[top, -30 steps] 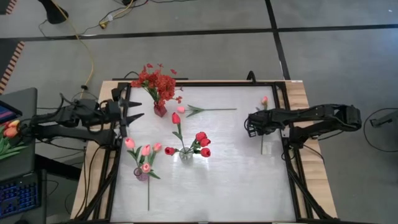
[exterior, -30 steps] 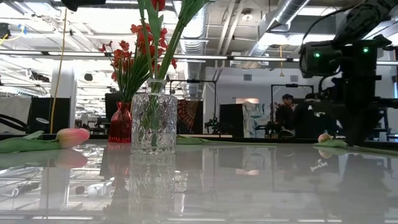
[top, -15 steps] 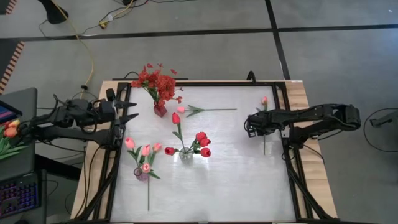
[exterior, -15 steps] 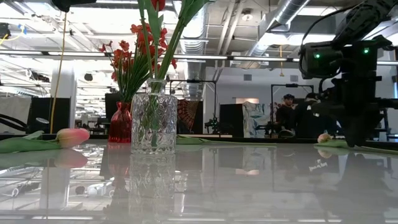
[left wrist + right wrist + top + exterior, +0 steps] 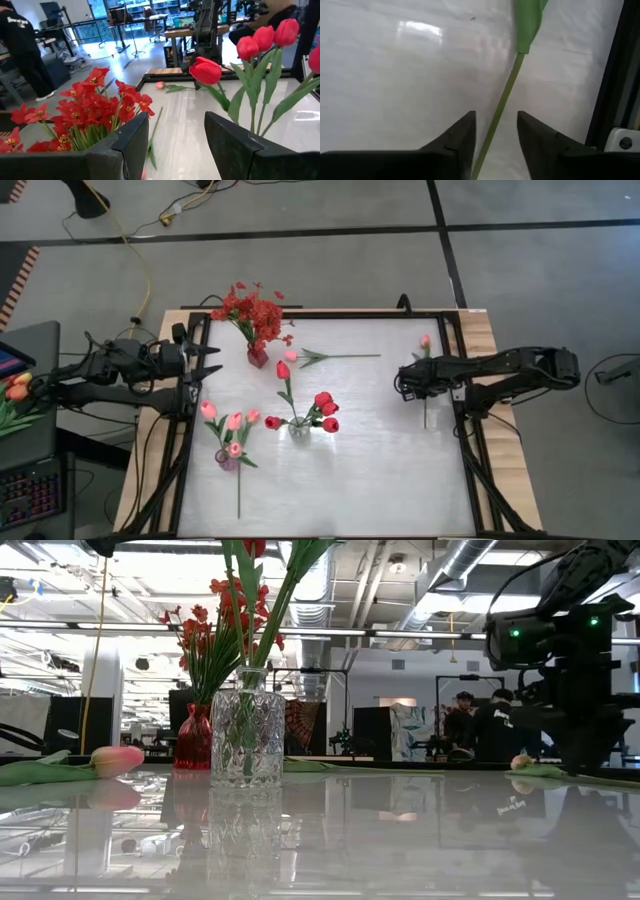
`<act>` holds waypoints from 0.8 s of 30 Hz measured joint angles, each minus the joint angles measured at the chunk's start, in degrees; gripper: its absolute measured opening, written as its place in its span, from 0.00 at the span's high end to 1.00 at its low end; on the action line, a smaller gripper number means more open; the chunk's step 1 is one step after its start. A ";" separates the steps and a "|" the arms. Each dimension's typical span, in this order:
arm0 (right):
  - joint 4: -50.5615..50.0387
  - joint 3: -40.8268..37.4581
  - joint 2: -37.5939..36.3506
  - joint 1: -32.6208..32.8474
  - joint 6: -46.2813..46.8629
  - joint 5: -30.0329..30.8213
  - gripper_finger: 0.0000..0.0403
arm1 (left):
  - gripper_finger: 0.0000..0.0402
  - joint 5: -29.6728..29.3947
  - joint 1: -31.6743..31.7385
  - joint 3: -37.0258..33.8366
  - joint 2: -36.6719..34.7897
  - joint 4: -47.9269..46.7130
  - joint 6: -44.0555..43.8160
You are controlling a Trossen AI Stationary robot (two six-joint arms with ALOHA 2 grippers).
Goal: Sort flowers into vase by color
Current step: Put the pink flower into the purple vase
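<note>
My right gripper (image 5: 408, 380) hangs low at the right side of the desk (image 5: 370, 470), fingers (image 5: 462, 135) released and spread, with the thin green stem of a loose pink tulip (image 5: 425, 341) running up the gap between them in my wrist view. I cannot tell whether the pads touch it yet. In the overhead view that stem lies front to back along the desk's right edge, bud at the far end, so its long axis looks to cross my closing direction; in my judgement a squeeze here would catch it. This arm is much the nearer to it.

Nearer the front left stands a small vase of pink tulips (image 5: 230, 442), where I judge this flower belongs, with 1 loose pink tulip lying just in front of it. The clear glass vase (image 5: 299, 427) of red tulips sits mid-desk, well apart from me. Beyond it another pink tulip (image 5: 330, 357) lies crosswise, beside the red vase (image 5: 258, 357) holding the red blossom spray.

My left gripper (image 5: 212, 358) waits at the far left edge, jaws apart and empty.
</note>
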 joint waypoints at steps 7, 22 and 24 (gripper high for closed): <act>3.10 -1.37 -0.02 -0.11 -0.08 1.03 0.43 | 0.55 0.12 0.00 0.00 0.00 -0.08 -0.14; 8.94 -5.06 -0.16 4.37 5.71 1.13 0.94 | 0.55 2.07 0.00 0.00 0.00 -0.35 -0.68; 9.79 -5.10 -0.10 5.47 5.83 1.87 0.96 | 0.55 2.06 0.00 0.00 0.00 -0.37 -0.71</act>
